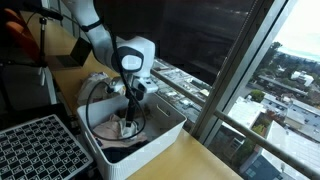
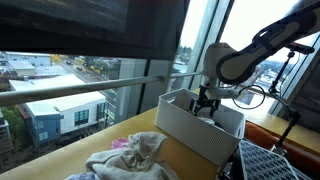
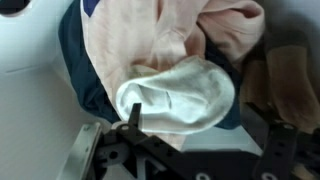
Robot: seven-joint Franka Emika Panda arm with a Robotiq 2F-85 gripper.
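— White sock (image 3: 180,100): where is it?

— Straight ahead of the pincer (image 3: 203,130), lying in the gap between its two fingers (image 3: 131,118) in the wrist view. Whether either finger touches it, I cannot tell.

— So is the pincer clamped on it?

— No, it is released, with the jaws spread wide and the sock between them.

— What lies around it?

— A pink cloth (image 3: 140,35) is beyond the sock, farther from the pincer, and the two touch. A dark blue cloth (image 3: 85,80) is under both and shows on one side of the fingers. A brown cloth (image 3: 285,85) is on the opposite side.

— And what holds all that?

— A white bin (image 1: 165,135) on the counter (image 1: 205,160). In both exterior views the pincer (image 1: 130,118) hangs down inside its walls. A black tray (image 1: 40,145) sits near the bin. In an exterior view a pile of clothes (image 2: 130,155) lies on the counter outside the bin, well apart from the pincer.
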